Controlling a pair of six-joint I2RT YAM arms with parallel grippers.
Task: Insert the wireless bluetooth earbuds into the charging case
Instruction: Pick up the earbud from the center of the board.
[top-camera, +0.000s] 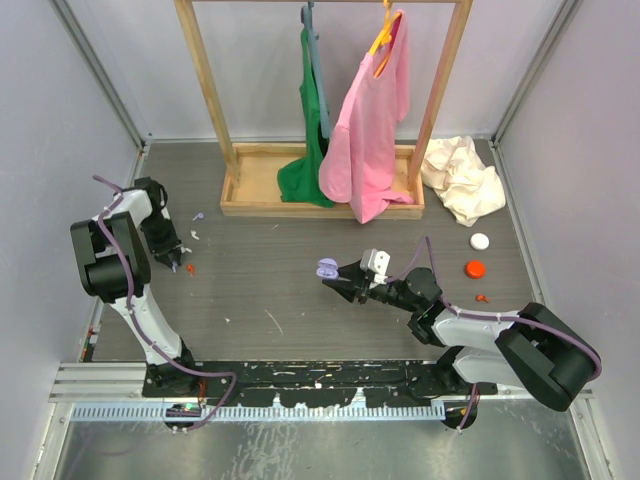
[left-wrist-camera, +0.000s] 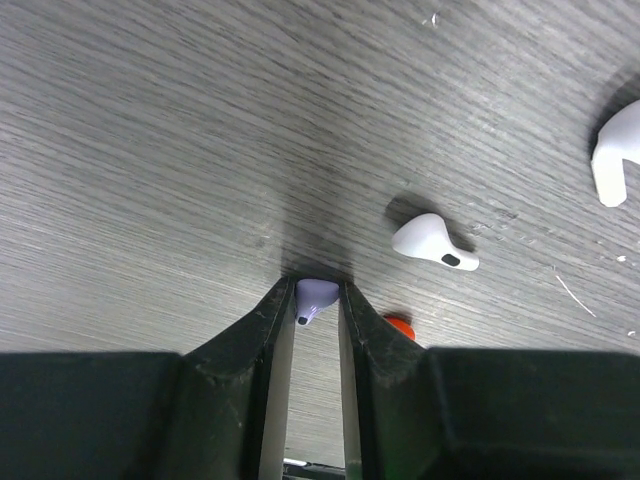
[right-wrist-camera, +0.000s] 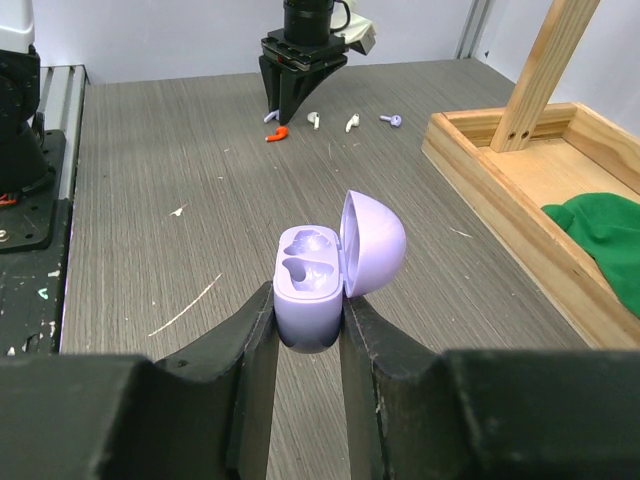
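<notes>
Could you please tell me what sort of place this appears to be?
Probably a robotics test cell: plain panel walls enclose a grey table, with staged props like a wooden clothes rack.

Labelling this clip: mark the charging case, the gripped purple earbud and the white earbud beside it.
charging case (right-wrist-camera: 305, 305), right wrist view, base front.
purple earbud (left-wrist-camera: 316, 295), left wrist view, rounded head.
white earbud (left-wrist-camera: 425, 238), left wrist view, bulb.

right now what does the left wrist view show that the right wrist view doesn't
Only the left wrist view: a close-up of a lavender earbud pinched between the left gripper's fingertips. Only the right wrist view: the open charging case held by the right gripper, its wells looking empty, plus the wooden rack base and green garment. Both: two white earbuds, an orange piece and the grey table.
</notes>
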